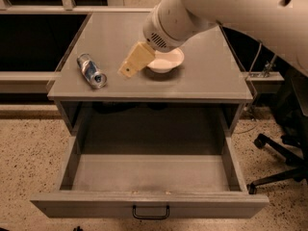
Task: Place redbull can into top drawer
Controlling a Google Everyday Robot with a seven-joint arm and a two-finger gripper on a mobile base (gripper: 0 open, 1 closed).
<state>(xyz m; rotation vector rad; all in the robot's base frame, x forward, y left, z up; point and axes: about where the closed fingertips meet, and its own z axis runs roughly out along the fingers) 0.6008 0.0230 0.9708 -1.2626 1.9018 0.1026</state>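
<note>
One light, slick redbull can (91,70) lies upper left, probably rolls; grip mid-body. Tool (127,70) hovers nearby, open or closed I cannot tell.

The gripper (128,70) hangs between the lying redbull can (91,70) and white bowl (167,62).

White round bowl (168,64): far rim hidden behind the large white robot arm (231,8), which is cut off by the top and right edges. Tan two-finger gripper (126,71) sits just left of the bowl. Lower right of the bowl, a black wheeled office chair (262,140) is cut by the right edge.
</note>
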